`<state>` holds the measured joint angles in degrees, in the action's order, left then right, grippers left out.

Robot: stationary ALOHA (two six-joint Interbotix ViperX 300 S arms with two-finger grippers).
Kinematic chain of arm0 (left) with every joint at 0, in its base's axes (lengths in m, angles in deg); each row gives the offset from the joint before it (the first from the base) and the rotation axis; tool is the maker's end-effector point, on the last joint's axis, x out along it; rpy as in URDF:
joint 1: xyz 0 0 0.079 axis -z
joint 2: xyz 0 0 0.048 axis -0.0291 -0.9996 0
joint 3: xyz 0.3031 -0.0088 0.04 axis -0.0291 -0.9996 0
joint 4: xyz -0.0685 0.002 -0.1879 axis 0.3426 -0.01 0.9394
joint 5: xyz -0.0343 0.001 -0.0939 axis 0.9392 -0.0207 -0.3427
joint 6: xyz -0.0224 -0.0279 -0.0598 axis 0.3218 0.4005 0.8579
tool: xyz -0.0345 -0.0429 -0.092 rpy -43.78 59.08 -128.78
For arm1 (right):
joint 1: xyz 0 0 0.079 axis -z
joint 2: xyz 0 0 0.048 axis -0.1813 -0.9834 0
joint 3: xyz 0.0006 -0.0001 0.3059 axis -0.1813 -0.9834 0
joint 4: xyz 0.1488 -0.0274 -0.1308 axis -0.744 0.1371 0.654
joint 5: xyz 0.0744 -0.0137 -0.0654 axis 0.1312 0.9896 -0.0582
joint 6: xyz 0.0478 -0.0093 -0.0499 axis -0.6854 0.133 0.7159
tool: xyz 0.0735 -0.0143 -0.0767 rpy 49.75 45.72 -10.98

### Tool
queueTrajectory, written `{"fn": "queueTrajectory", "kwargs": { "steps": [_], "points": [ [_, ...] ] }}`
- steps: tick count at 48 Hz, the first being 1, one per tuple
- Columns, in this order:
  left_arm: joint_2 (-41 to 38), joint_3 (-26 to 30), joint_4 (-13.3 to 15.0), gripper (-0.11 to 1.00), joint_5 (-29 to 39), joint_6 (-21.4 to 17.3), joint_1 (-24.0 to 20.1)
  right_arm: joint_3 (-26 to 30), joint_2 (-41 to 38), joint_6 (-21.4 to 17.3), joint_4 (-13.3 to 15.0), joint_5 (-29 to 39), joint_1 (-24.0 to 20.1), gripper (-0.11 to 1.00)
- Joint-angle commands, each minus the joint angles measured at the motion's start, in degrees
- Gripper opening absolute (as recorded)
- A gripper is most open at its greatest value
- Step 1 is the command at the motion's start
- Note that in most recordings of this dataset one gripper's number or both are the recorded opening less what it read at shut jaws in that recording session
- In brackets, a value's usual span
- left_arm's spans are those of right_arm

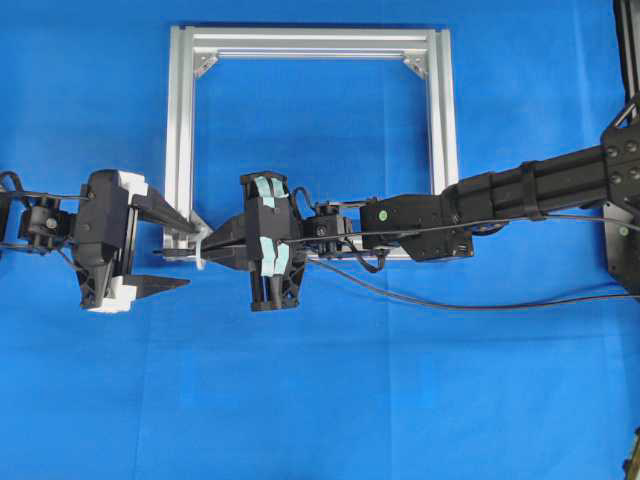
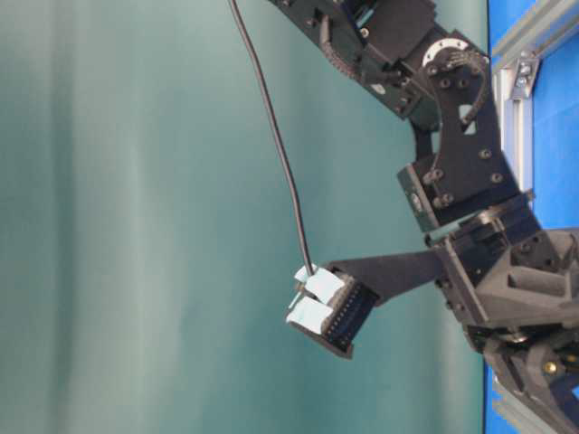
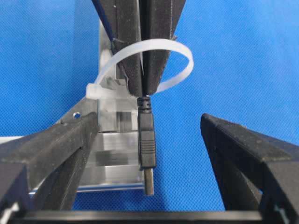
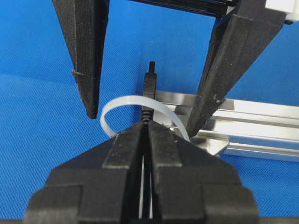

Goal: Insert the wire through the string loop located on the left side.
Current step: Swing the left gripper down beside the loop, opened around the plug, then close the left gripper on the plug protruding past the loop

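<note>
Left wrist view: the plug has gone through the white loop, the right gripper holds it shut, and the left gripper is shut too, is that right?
Not quite. The left gripper is open, its fingers standing wide on either side of the plug; the left wrist view shows it. The plug is through the loop, held by the shut right gripper.

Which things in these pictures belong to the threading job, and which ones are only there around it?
Belong to the job:
- wire, its plug already through the loop
- string loop
- right claw, shut on the wire
- left claw, open on both sides of the plug

Only there:
- metal frame
- blue cloth
</note>
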<state>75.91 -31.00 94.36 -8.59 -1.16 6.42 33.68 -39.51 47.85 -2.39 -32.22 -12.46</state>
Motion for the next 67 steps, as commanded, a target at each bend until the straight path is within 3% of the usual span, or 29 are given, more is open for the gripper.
{"fn": "queueTrajectory", "kwargs": {
  "steps": [1,21,28,33,40,42,67],
  "points": [
    [0.6,0.1,-0.1,0.87,-0.3,0.1,0.2,1.0,1.4,-0.1,-0.1,-0.3,-0.1,0.01],
    [0.7,0.2,-0.1,0.86,-0.4,0.0,0.2,1.0,1.3,-0.1,-0.1,-0.3,-0.1,0.01],
    [0.7,0.4,-0.1,0.80,-0.3,0.0,0.0,1.0,1.4,-0.1,-0.1,-0.3,-0.1,0.01],
    [0.8,0.7,-0.1,0.56,-0.4,0.0,0.0,1.0,1.4,-0.1,-0.1,-0.3,-0.1,0.01],
    [1.5,1.0,-0.1,0.14,-0.6,0.0,0.0,1.0,1.4,-0.1,-0.1,-0.3,0.0,0.01],
    [1.7,1.0,-0.1,0.07,-0.6,0.0,0.0,1.0,1.4,-0.1,-0.1,-0.2,-0.1,0.01],
    [2.2,0.8,-0.2,0.08,-0.5,-0.1,0.0,0.9,1.4,-0.1,0.1,1.2,-0.1,0.01]
  ]
}}
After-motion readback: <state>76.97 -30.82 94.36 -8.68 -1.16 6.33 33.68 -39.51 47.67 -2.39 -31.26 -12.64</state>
